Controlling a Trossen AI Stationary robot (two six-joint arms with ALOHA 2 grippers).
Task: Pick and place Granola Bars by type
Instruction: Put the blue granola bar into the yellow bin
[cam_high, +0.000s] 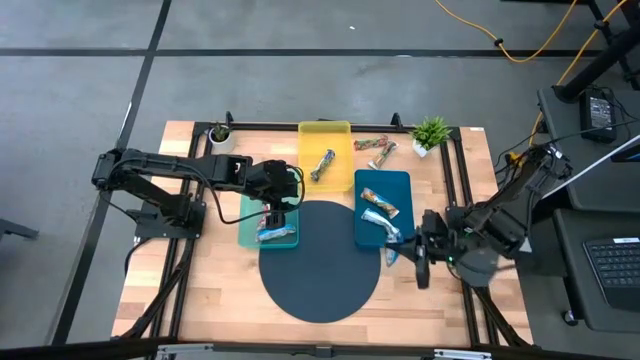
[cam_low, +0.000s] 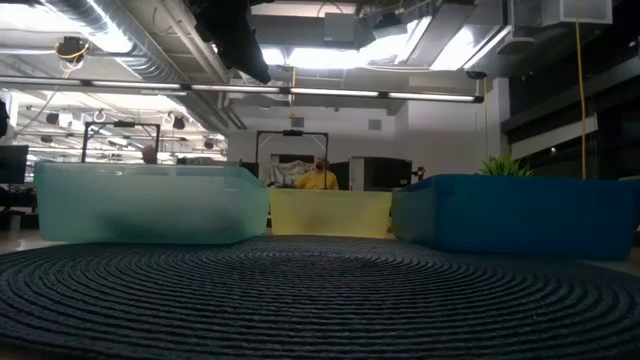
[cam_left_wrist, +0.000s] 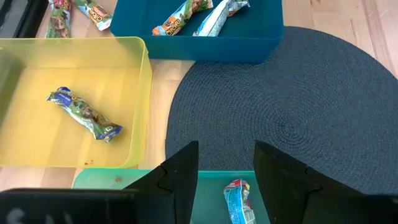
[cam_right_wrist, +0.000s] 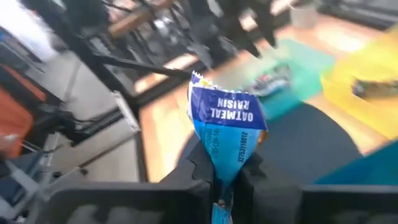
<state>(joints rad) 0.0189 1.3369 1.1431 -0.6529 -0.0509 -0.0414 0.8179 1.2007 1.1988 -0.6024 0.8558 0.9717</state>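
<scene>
My right gripper (cam_high: 405, 248) is shut on a blue-white granola bar (cam_right_wrist: 225, 127), held above the table by the near right corner of the blue tray (cam_high: 402, 182). That tray holds two bars (cam_high: 378, 205). My left gripper (cam_high: 276, 212) hangs open over the green tray (cam_high: 246, 232), above a bar (cam_left_wrist: 239, 200) lying on the tray's floor. One brown-green bar (cam_high: 322, 165) lies in the yellow tray (cam_high: 340, 128). Two red-multicoloured bars (cam_high: 376, 148) rest on the wood behind the blue tray. My right gripper pinches one end of the blue-white bar (cam_right_wrist: 221, 180) between its two fingers. The rest of the wrapper sticks out past the fingertips, printed face toward the wrist camera. The bar is lifted clear of the table and trays.
A dark round woven mat (cam_high: 320, 262) covers the table's near middle between the trays. Small potted plants stand at the far left (cam_high: 219, 132) and far right (cam_high: 431, 132). A black frame (cam_high: 455, 180) edges the table. A person shows in the room beyond (cam_low: 318, 178).
</scene>
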